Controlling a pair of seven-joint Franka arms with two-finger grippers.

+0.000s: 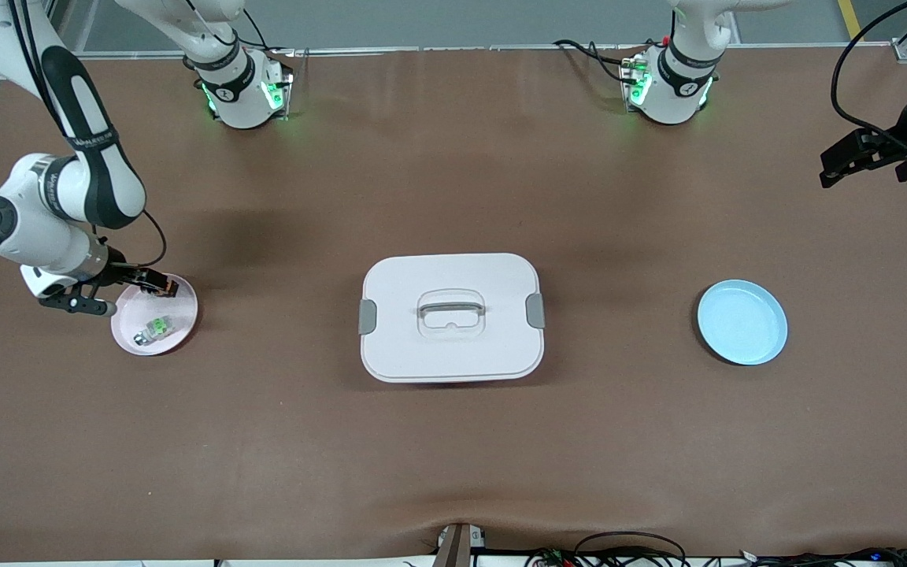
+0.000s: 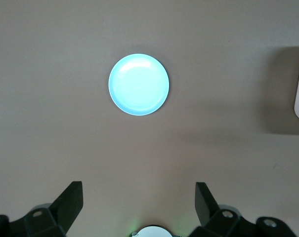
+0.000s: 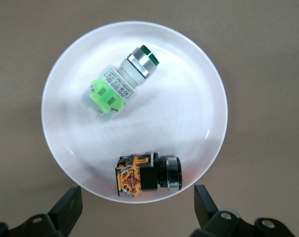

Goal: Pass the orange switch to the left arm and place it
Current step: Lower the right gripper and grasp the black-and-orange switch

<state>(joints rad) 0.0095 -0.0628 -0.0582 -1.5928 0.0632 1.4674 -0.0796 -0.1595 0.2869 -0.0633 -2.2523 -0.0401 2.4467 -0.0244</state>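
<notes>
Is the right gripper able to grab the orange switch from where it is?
Probably yes. The right gripper hangs open over the pink plate, right above the orange switch. Nothing covers it, and the green switch lies apart on the same plate.

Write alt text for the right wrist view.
A white plate on the brown table holds the orange switch, lying on its side, and a green switch. The open right gripper hangs over the orange switch at the plate's edge, its fingertips on either side.

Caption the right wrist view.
Open right hand over pink plate holding orange switch and green switch.
</notes>
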